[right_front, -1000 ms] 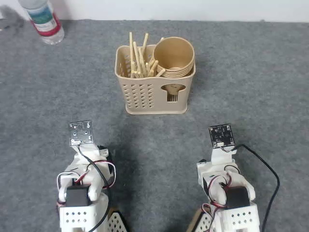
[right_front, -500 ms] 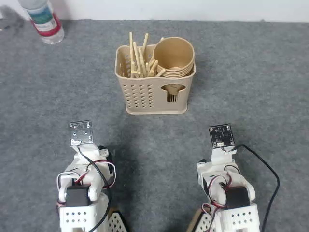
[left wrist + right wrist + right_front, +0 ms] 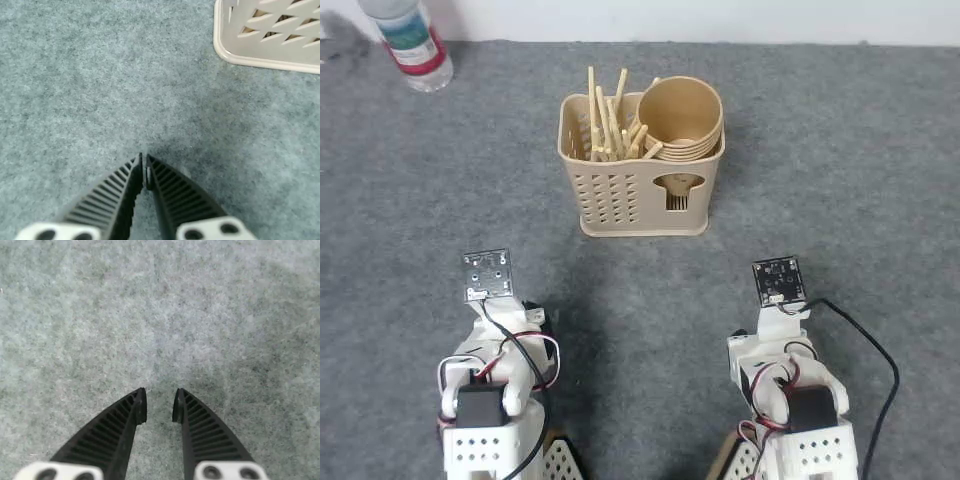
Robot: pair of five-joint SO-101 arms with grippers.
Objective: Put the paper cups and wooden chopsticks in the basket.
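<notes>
Nearest, at bottom edge of high view: left arm (image 3: 490, 400) and right arm (image 3: 790, 410), side by side, well apart, both folded low over grey felt counter (image 3: 880, 200); black cable (image 3: 882, 365) looping off outer side of right arm; small circuit board atop each wrist, left board (image 3: 486, 273) and right board (image 3: 779, 281); left pincer (image 3: 145, 172) closed, ribbed black tips touching each other, aimed down at the felt; right pincer (image 3: 159, 407) slightly open, narrow gap btw. tips, felt visible through gap, also aimed at counter; farther out, approx. midway btw. the two arms and well apart from both: beige slotted basket (image 3: 640, 195), upright on counter; corner of same basket (image 3: 260, 47) seen from left wrist, beyond pincer tips, not touching them; inside basket, on side toward right arm: paper cups (image 3: 682, 112), nested in one stack, mouths up, rims just above basket rim; on side toward left arm: wooden chopsticks (image 3: 610, 115), bundle standing on end, leaning at mixed angles, tops well above rim, a few tilted against the cup stack; farthest, at far left corner by the wall: clear plastic bottle (image 3: 408, 40) w/ red-banded label, well apart from basket.
</notes>
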